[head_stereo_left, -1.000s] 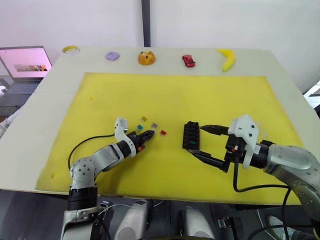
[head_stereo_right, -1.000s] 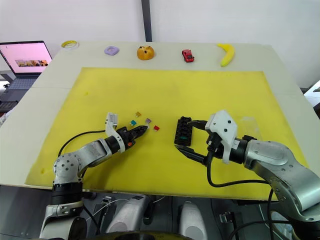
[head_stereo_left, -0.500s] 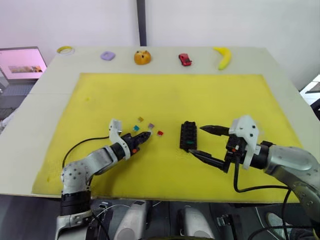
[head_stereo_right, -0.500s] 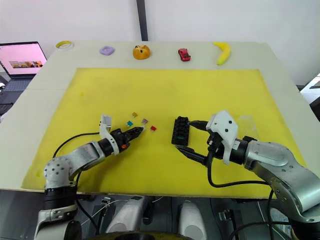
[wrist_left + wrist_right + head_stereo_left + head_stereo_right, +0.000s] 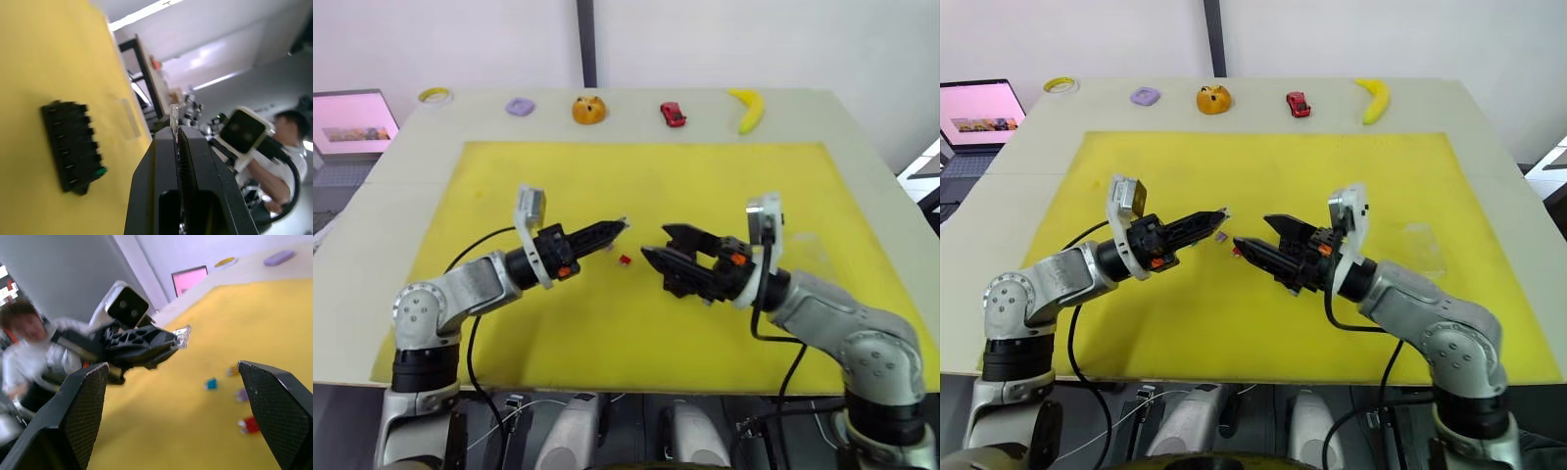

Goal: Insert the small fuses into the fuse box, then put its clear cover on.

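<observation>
Yellow mat (image 5: 636,323) bare along its near edge, left hand (image 5: 1221,212) pinching 1 clear fuse (image 5: 182,337), right hand (image 5: 1253,235) spread wide.

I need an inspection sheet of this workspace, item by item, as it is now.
Surface: yellow mat on pale table.
Job's things: fuse box on mat, green fuse in it; red fuse and purple fuse loose; clear cover lying apart.
Clutter: tape roll, purple piece, orange object, toy car, banana along far edge.
Hands: left hand shut on clear fuse; right hand open, facing it.
Cables: black cable on left arm; another on right.
Surroundings: laptop; person.
</observation>
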Robot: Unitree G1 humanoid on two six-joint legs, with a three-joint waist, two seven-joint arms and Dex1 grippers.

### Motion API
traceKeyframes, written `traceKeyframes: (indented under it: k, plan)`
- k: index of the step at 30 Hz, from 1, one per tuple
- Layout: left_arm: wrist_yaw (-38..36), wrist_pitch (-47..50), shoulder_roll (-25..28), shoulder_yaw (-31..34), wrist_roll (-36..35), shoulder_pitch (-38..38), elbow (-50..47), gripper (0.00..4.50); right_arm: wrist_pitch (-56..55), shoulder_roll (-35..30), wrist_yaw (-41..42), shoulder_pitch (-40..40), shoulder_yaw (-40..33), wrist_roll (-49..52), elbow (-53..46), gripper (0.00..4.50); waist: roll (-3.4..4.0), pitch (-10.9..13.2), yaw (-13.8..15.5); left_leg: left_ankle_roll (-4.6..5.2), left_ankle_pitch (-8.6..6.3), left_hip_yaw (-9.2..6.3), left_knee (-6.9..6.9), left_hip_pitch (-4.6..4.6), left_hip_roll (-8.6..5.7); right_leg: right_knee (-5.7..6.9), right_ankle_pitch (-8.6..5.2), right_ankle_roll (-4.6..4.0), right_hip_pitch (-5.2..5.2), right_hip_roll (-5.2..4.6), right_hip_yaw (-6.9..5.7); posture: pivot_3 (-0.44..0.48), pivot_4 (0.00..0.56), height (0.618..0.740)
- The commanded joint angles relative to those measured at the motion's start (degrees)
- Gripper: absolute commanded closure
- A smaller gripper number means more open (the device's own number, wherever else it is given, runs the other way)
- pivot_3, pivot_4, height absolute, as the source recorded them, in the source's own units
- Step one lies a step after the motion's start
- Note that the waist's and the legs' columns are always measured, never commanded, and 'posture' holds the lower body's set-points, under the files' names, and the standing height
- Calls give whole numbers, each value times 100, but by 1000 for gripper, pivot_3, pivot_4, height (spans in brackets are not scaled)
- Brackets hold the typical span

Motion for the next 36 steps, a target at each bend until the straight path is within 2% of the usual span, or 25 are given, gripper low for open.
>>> traceKeyframes:
  k: [1,7,10,21,23,36]
  plan:
    - [-250,-35,4,-100,-112,-259,8,4487,-34,227,-308,-253,93,416,122,0,0,0,-3,-2,1,0,-7,-1,1,3,3,5,-5,1,0,0,150,735]
    - [-342,-55,45,-235,-112,-521,101,4487,-158,582,-765,-447,109,749,330,0,0,0,-6,-11,8,-1,-10,0,4,12,4,8,-7,5,0,0,150,735]
    - [-343,-69,48,-268,-112,-546,90,4500,-172,571,-846,-432,106,818,311,908,1,0,-1,-10,8,-1,-5,1,3,11,4,6,-6,5,0,0,150,735]
    - [-338,-216,68,-323,-112,-463,42,4500,-277,418,-947,-257,51,1112,192,908,1,0,-5,-10,8,-1,-6,1,4,12,4,6,-6,5,0,0,150,735]
    - [-345,-241,64,-323,-112,-459,42,4500,-282,376,-953,-213,21,1182,193,1428,1,0,0,-10,8,-1,-6,1,4,12,4,7,-6,5,0,0,150,735]
    - [-346,-293,73,-339,-112,-460,-23,4500,-415,267,-1131,-238,23,1539,366,1428,1,0,-4,-9,8,-1,-5,1,4,12,5,7,-6,5,0,0,150,735]
